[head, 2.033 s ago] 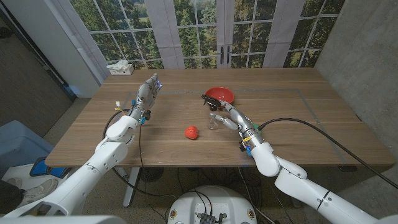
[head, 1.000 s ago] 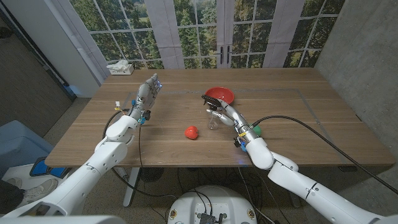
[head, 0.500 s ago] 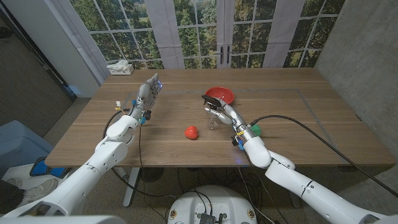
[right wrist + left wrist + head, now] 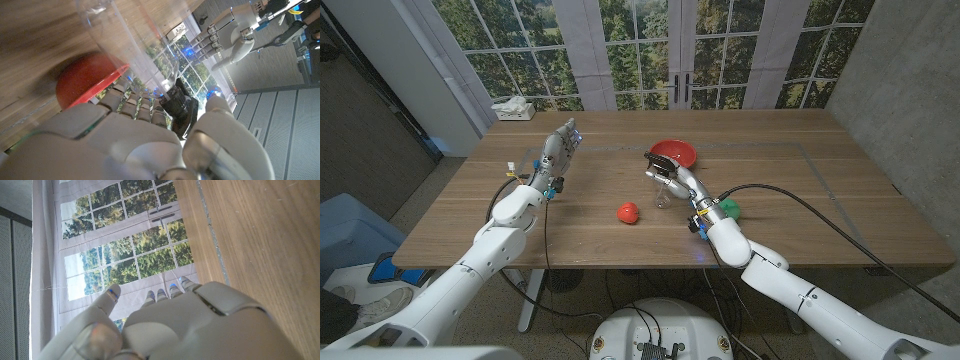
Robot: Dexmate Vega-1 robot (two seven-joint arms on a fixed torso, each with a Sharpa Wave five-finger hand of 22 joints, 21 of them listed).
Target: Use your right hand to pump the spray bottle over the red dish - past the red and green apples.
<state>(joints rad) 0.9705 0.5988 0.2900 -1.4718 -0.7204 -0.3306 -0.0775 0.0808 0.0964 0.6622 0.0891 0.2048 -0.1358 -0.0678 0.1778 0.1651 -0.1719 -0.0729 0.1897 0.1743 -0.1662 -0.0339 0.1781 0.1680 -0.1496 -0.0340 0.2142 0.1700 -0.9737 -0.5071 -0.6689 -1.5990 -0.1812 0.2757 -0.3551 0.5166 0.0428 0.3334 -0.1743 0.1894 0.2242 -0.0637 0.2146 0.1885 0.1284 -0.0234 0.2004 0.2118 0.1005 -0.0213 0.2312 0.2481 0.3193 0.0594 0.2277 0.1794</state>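
The wooden table [image 4: 800, 200] carries everything, and the task's things cluster around its centre. Taking the table's middle as the dial's hub, the red dish [image 4: 674, 153] sits at about one o'clock, far enough back that reaching it means passing the fruit. The right hand [image 4: 672, 180] comes up from five o'clock and is open around the spray bottle [image 4: 663, 190], a clear bottle with a black pump head; in the right wrist view the fingers [image 4: 131, 102] are nearly straight beside the black head [image 4: 177, 102] and neck, with the thumb raised beside it, a pose that likely leaves a digit free to press the pump. The bottle is at the dish's six o'clock, just short of its near rim and not over it, and whether its base is on the wood or lifted I cannot tell. The left hand [image 4: 559, 148] stands at about ten o'clock, well away from the work, fingers straight and slightly apart, holding nothing; in the left wrist view its fingertips [image 4: 170, 291] reach toward the windows, so it is probably parked clear of the right arm's path. The green apple [image 4: 729, 209] lies at three o'clock, close beside the right forearm, and the red apple [image 4: 628, 212] at about half past seven, near the bottle but apart from it.
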